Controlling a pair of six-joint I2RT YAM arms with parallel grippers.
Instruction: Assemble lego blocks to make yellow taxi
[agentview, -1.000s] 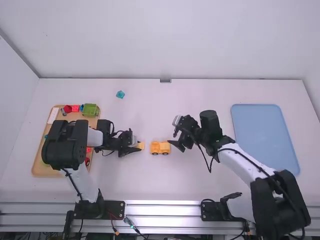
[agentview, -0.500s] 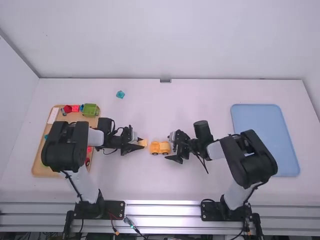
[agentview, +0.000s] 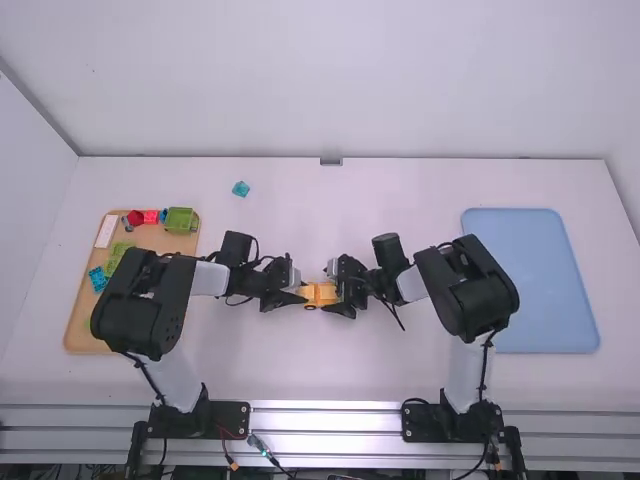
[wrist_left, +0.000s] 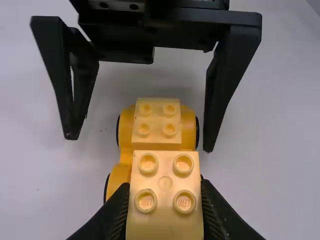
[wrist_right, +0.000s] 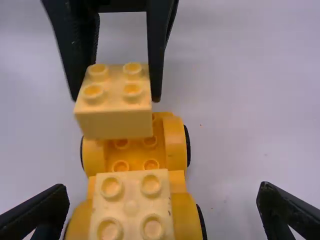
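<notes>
and here's the left gripper (wrist_left: 165, 187), its fingers clamped on the sides of the loose block (wrist_left: 165, 197), studs up and bare on top. that grip makes sense: the underside is free to meet the base, the top free for a push.

below it, the yellow base (wrist_right: 135, 152) stands on its wheels (wrist_right: 187, 145) on the white table (agentview: 320, 370), between the two arms, where both can get at it. one end already carries the seated block (wrist_right: 131, 205); the other end shows open studs, and the loose block hangs just over them, a touch askew to my eye.

the right gripper (wrist_right: 162, 195) has its fingers wide apart, one either side of the seated block's end, holding nothing. my read: it's there to close on that end and brace the base, because wheels would let it roll under a press.

so, placing the second block is the step in hand, i'd say, roughly midway through the build. next call: steady the base, square up the studs, press straight down. go in crooked and it may catch on one edge or shove the base along.

over at the left, the wooden tray (agentview: 78, 335) holds more parts, the green block (agentview: 181, 220) among them.
</notes>
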